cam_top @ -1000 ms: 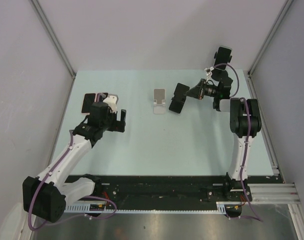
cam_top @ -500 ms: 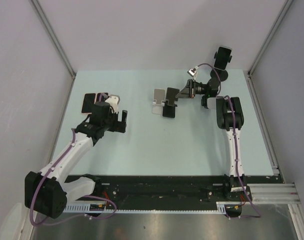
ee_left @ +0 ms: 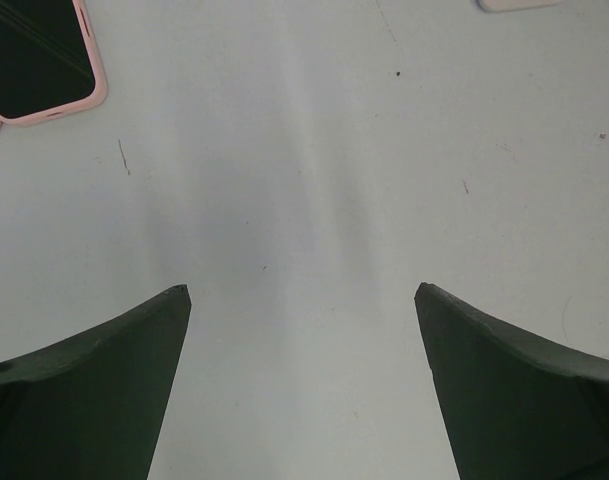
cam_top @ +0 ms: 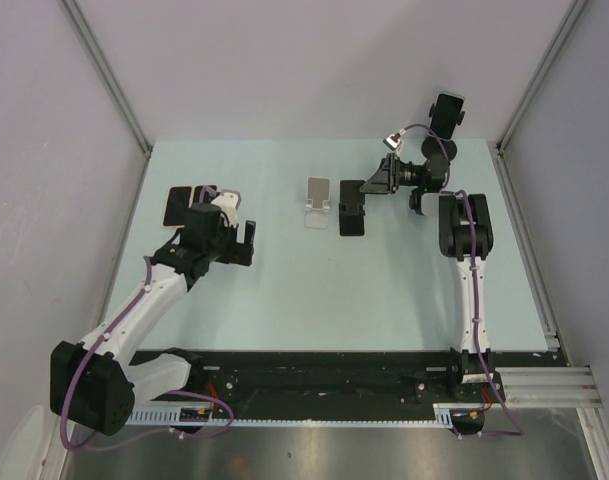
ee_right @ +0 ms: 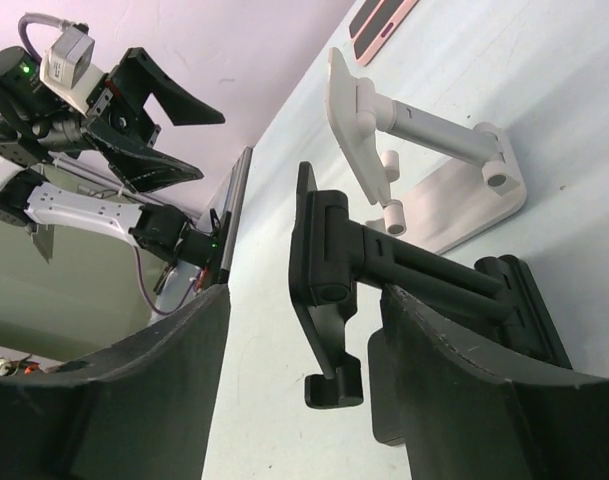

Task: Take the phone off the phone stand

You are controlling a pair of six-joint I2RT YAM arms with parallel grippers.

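Observation:
A black phone stand [cam_top: 352, 207] stands on the table right beside a white phone stand [cam_top: 319, 200]. Neither holds a phone. My right gripper [cam_top: 364, 188] is open, its jaws on either side of the black stand [ee_right: 324, 250], with the white stand [ee_right: 424, 135] just beyond. Two pink-cased phones [cam_top: 184, 203] lie flat at the far left of the table. One phone [ee_left: 39, 60] shows at the top left of the left wrist view. My left gripper [cam_top: 239, 245] hovers open over bare table [ee_left: 302, 290], right of the phones.
Grey walls close the table in at the back and on both sides. The pale green table [cam_top: 314, 290] lies between the arms. My left arm [ee_right: 114, 100] shows at the top left of the right wrist view.
My right gripper carried the black stand leftward to beside the white stand, then opened and let it go. The left arm has barely moved.

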